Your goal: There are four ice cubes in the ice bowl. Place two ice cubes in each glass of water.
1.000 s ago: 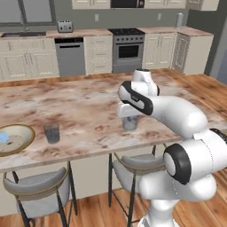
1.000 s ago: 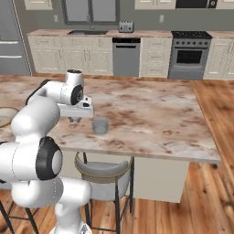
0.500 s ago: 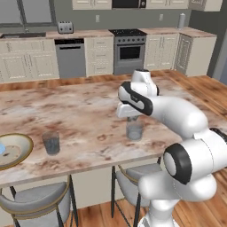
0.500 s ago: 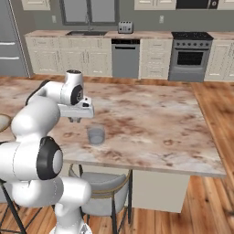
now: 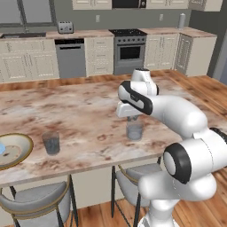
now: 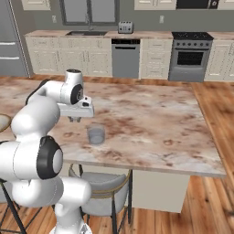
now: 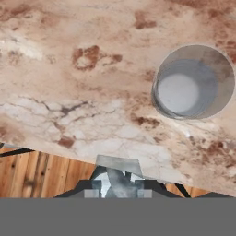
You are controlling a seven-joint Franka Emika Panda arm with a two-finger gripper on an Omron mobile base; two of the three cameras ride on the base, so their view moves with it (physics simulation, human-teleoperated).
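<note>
We have the gripper (image 5: 131,117) hanging above the counter (image 5: 88,111), just over and slightly behind the right glass (image 5: 134,130). From the hand view that glass (image 7: 192,82) sits up and to the right of the fingers, looking straight down into it; we see water but no cube inside. The fingertips (image 7: 119,184) barely rise at the bottom edge there, and we cannot tell how far apart they stand or whether a cube sits between them.

The bowl (image 5: 18,148) lies far off to the left, at the near edge of the counter, with a pale blue bit (image 5: 1,148) in it that we take for ice. The left glass (image 5: 51,142) stands just right of the bowl, well apart from the right glass.

We judge the task is at an early step: either a cube is being carried to the right glass, or nothing has been picked yet. If the fingers are empty, our next move is a long reach left to the bowl, then a fine pinch on one tiny cube. If they hold one, they must centre over the glass mouth before letting go.
</note>
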